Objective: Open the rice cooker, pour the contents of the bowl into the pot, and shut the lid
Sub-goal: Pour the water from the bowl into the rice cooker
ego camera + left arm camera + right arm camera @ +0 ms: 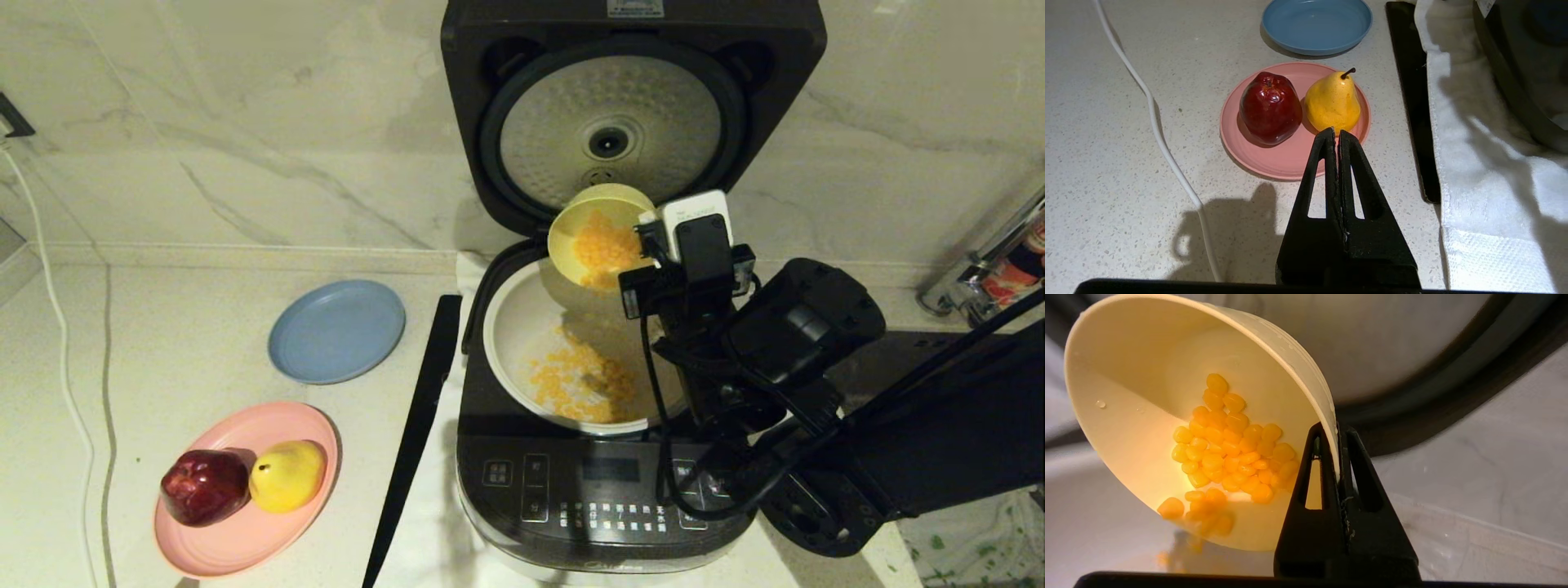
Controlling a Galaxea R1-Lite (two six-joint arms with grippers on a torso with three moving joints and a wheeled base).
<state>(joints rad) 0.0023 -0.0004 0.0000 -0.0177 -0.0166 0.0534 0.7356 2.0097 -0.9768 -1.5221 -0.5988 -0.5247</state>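
Pour step underway. Right tool (1337, 433) is clenched on the rim of the bowl (600, 237), tipped over the pot (510, 327) inside the rice cooker (604, 482). Lid (629, 106) stands open behind. Some contents (1229, 453) sit in the bowl; more kernels lie in the pot. Next, probably: tip further w/o spilling past the rim, then set the bowl down & shut the lid. Left tool (1337, 134) idle, clenched on nothing, above the surface (163, 327). Nearby: blue plate (336, 331), pink plate (245, 531) w/ apple (204, 486) & pear (287, 475). Nothing blocks the pot.
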